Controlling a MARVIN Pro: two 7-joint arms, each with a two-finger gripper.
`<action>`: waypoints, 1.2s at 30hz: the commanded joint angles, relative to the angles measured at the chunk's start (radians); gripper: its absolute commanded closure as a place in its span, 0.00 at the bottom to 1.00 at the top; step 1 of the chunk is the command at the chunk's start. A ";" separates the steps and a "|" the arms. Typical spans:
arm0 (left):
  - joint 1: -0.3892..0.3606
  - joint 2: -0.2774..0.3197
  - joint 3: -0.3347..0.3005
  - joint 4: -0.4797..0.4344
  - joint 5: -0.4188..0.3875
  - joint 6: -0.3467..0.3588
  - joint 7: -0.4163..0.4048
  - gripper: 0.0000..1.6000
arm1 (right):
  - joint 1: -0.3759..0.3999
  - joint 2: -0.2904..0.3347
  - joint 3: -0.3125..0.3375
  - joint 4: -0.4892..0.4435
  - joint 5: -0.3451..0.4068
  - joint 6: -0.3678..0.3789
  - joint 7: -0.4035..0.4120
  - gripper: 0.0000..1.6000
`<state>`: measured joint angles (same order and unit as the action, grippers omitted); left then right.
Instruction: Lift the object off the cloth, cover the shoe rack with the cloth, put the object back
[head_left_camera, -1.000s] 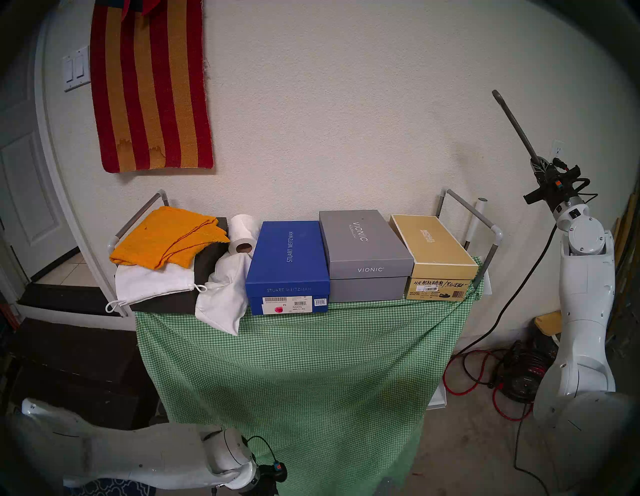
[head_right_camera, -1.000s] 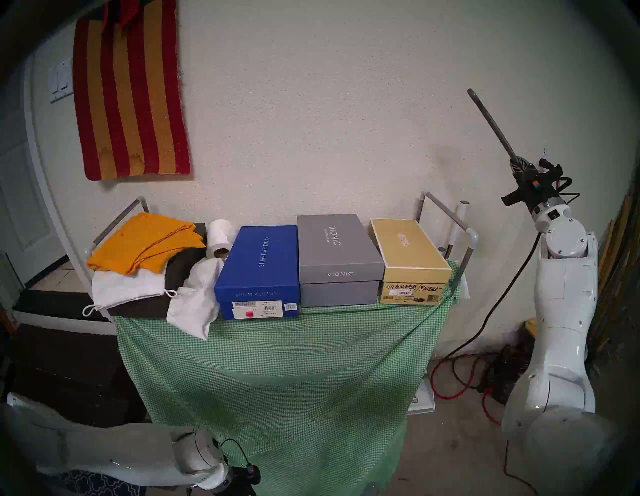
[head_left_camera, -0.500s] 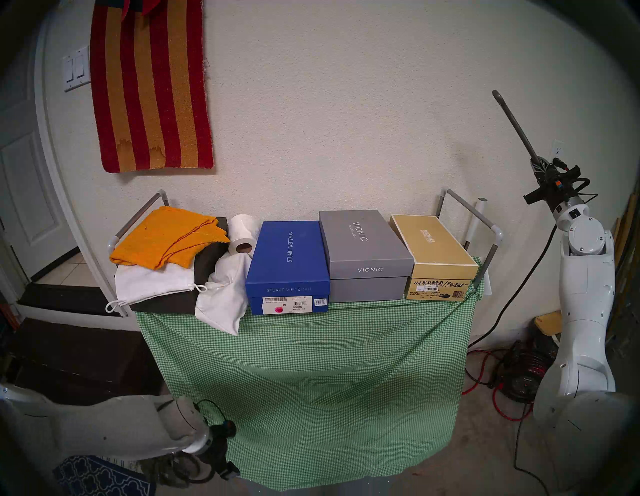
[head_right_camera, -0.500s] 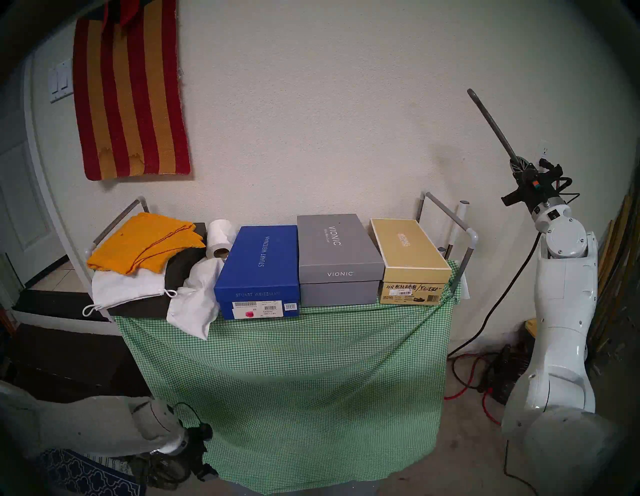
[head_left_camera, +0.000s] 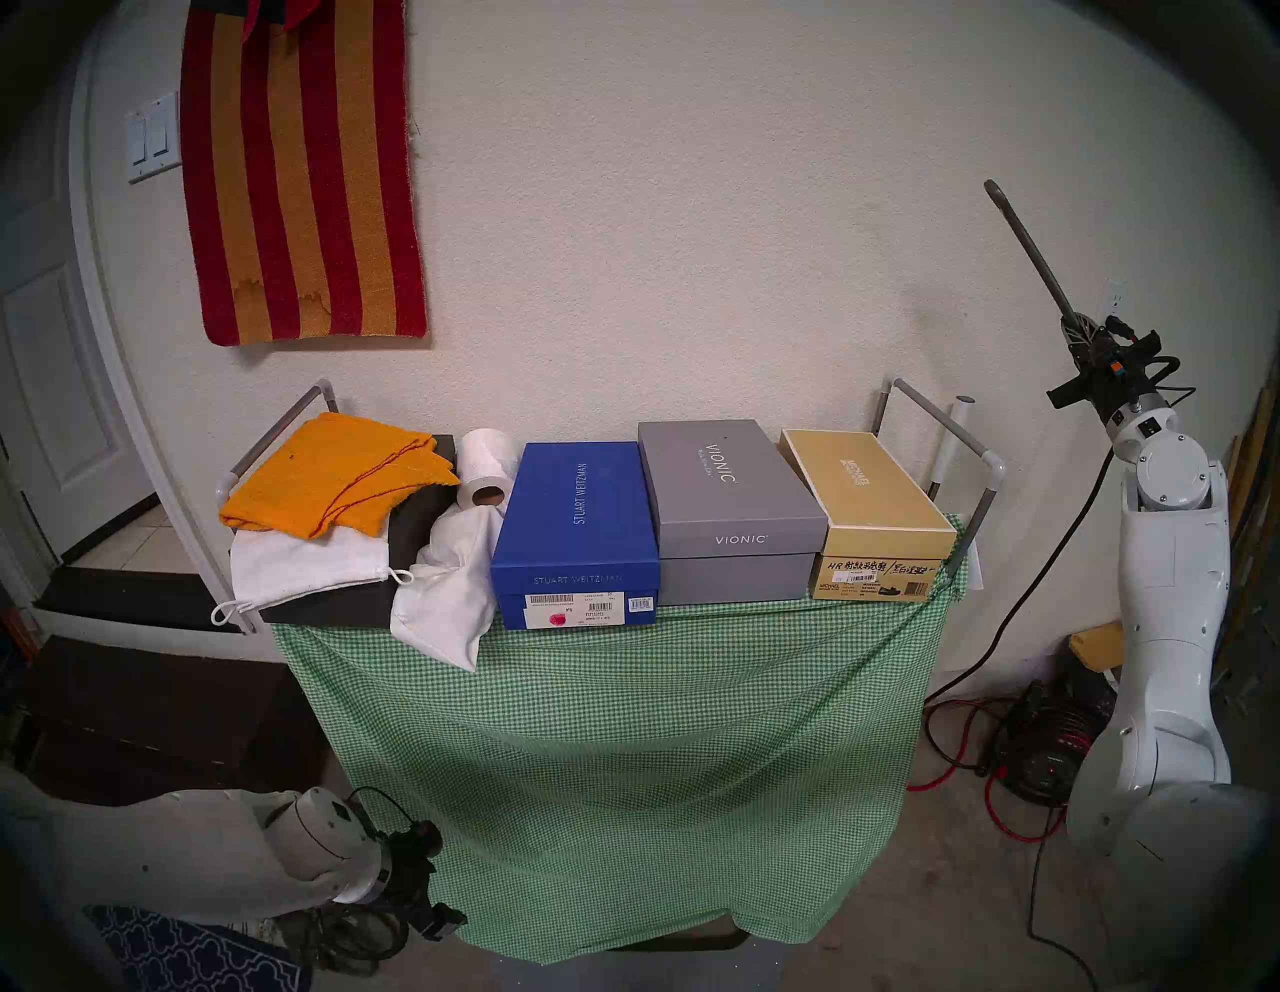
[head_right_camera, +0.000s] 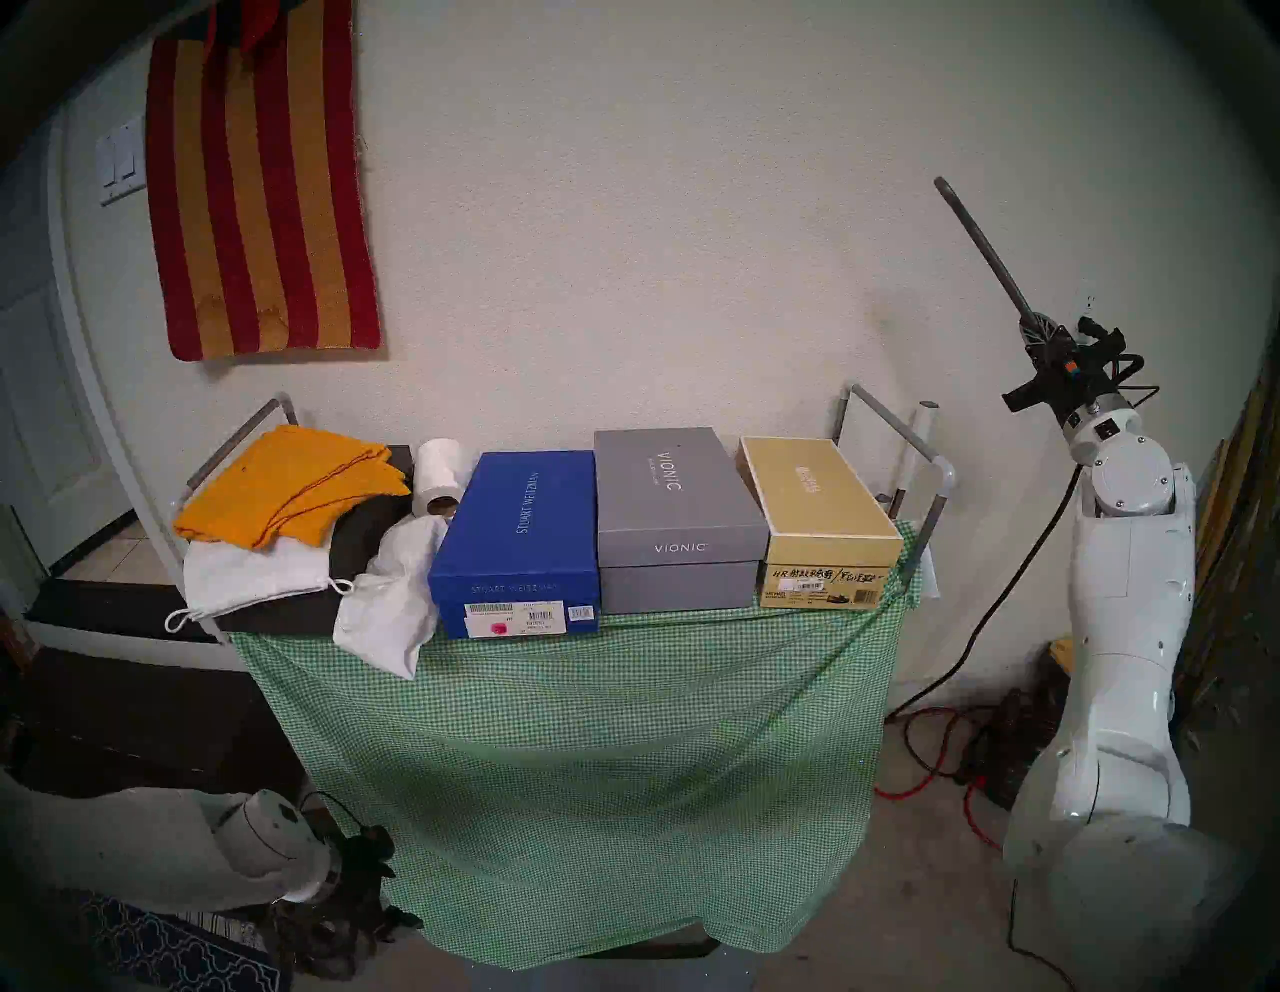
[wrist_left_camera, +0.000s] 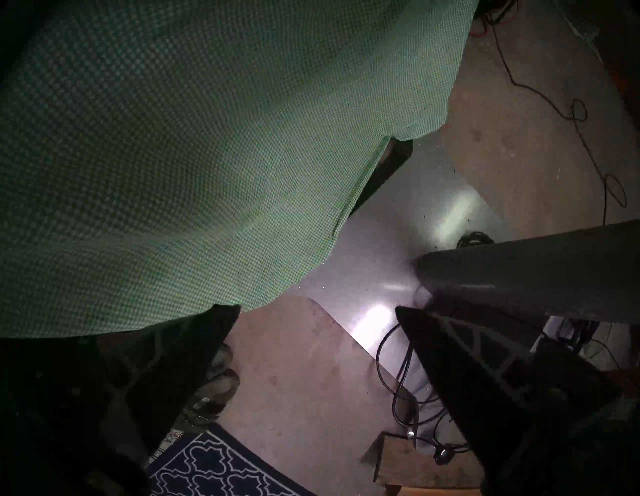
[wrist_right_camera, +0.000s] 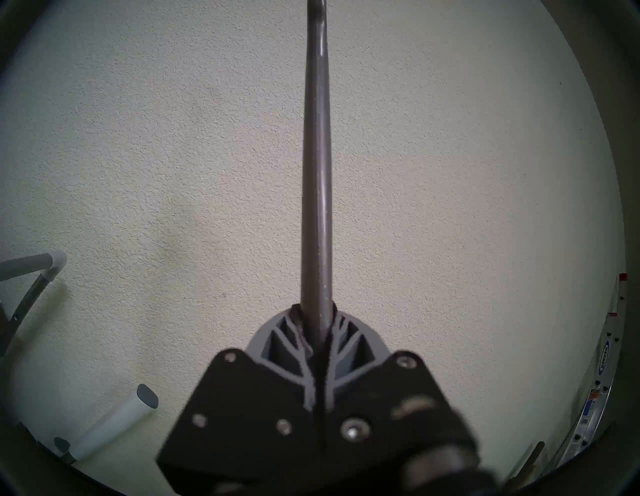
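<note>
The object, a slim grey metal bar (head_left_camera: 1030, 255) (head_right_camera: 983, 253) (wrist_right_camera: 315, 173), points up and to the left in front of the wall at far right. My right gripper (head_left_camera: 1076, 331) (head_right_camera: 1034, 332) (wrist_right_camera: 317, 311) is shut on its lower end. The green-and-white check cloth (head_left_camera: 623, 762) (head_right_camera: 575, 748) (wrist_left_camera: 173, 156) hangs down the front of the shoe rack (head_left_camera: 942, 422) (head_right_camera: 893, 429), hiding the lower shelves. Low at the left, my left gripper (head_left_camera: 440, 918) (head_right_camera: 388, 921) (wrist_left_camera: 315, 310) stands open and empty by the cloth's bottom left hem.
On the top shelf stand a blue shoe box (head_left_camera: 578, 526), a grey one (head_left_camera: 727, 506) and a tan one (head_left_camera: 869, 506), beside an orange towel (head_left_camera: 339, 471), white bags and a paper roll. Red cables (head_left_camera: 970, 762) lie on the floor at right. A blue patterned mat (head_left_camera: 194, 959) lies bottom left.
My left arm has swung left and up, away from the cloth's lower middle. The cloth's bottom has dropped back against the rack. The right arm and bar have not moved.
</note>
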<state>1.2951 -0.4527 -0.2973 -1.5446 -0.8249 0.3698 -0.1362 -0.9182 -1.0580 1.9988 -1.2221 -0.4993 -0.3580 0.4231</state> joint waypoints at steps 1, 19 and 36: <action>0.092 0.109 -0.026 -0.103 -0.051 -0.077 0.102 0.00 | 0.004 0.002 0.001 -0.005 0.002 0.000 0.001 1.00; 0.142 0.187 -0.007 -0.202 -0.102 -0.202 0.259 0.00 | -0.127 -0.090 -0.060 -0.272 0.118 -0.030 0.159 1.00; 0.141 0.194 0.008 -0.213 -0.109 -0.227 0.290 0.00 | -0.238 -0.247 -0.016 -0.432 0.157 -0.102 0.030 1.00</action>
<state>1.4344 -0.2631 -0.2897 -1.7536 -0.9344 0.1476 0.1534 -1.1334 -1.2079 1.9718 -1.6213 -0.3861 -0.3955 0.5445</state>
